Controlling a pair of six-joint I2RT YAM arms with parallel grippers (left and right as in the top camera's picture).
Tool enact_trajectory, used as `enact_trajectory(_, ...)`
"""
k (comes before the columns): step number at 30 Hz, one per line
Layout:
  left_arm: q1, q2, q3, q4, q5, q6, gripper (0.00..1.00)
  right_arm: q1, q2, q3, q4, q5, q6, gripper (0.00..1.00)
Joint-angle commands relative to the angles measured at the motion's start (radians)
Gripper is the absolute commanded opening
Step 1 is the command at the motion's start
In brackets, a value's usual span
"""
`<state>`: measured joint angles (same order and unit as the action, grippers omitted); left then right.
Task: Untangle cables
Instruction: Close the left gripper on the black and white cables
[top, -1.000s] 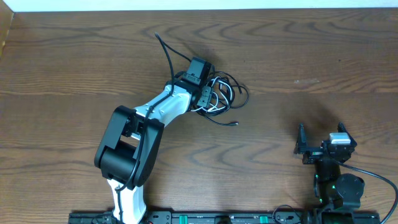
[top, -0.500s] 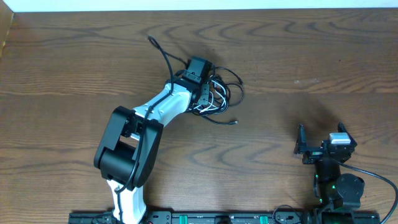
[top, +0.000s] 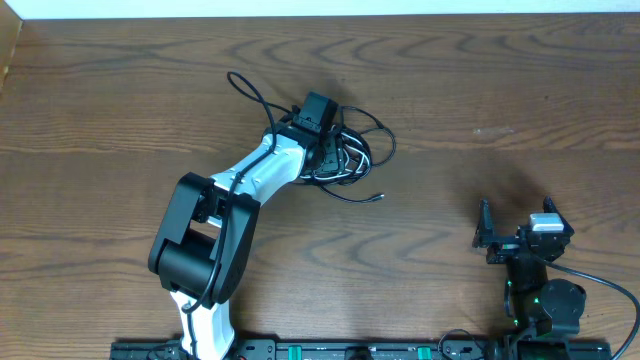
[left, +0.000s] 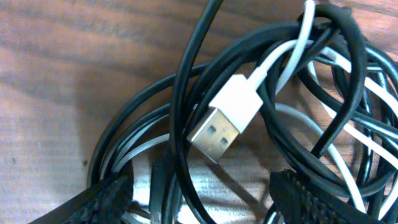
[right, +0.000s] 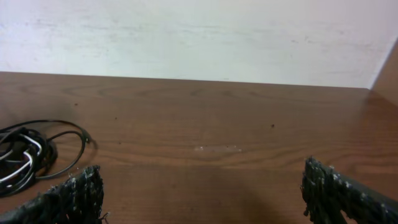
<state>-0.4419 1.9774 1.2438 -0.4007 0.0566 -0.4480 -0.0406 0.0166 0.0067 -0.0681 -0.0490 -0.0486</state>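
Observation:
A tangle of black and white cables (top: 362, 150) lies on the wooden table (top: 480, 80) at the middle back. My left gripper (top: 330, 148) sits down in the tangle, open, its fingers straddling several black and white strands (left: 202, 199). A white USB plug (left: 224, 118) lies across the black loops just ahead of the fingers. A loop of my left arm's own black cable sticks out to the back left, and a black cable end with a small plug (top: 378, 197) lies to the front. My right gripper (top: 512, 240) is open and empty at the front right (right: 205, 193), far from the tangle (right: 25, 152).
The table's back edge meets a white wall (right: 199, 31). The arm bases and a black rail (top: 350, 350) run along the front edge.
The left gripper has shifted slightly toward the front within the tangle. The loops have drawn in tighter, and the loop of the left arm's own cable at the back has swung left. The right arm has not moved.

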Motion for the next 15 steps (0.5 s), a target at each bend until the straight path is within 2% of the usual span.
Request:
enact_trajectory(1,0.004,0.018,-0.020,0.016,0.000,0.104,0.80,0.005,-0.010,-0.002,-0.003,-0.003,-0.012,0.99)
enact_trajectory(4,0.004,0.004,-0.020,-0.044,-0.002,0.103,0.79,0.005,-0.010,-0.002,-0.003,-0.003,-0.012,0.99)
enact_trajectory(6,0.004,-0.038,-0.020,-0.108,-0.074,0.099,0.76,0.005,-0.010,-0.002,-0.003,-0.002,-0.012,0.99)
enact_trajectory(9,0.004,-0.120,-0.020,-0.114,-0.092,0.100,0.76,0.005,-0.010,-0.002,-0.003,-0.002,-0.012,0.99)
enact_trajectory(10,0.004,-0.154,-0.020,-0.108,-0.091,0.100,0.77,0.005,-0.010,-0.002,-0.003,-0.002,-0.012,0.99)
enact_trajectory(12,0.004,-0.223,-0.020,-0.078,-0.091,0.135,0.90,0.005,-0.010,-0.002,-0.003,-0.003,-0.012,0.99)
enact_trajectory(15,0.005,-0.240,-0.021,-0.046,-0.091,0.216,0.91,0.005,-0.010,-0.002,-0.003,-0.003,-0.012,0.99)
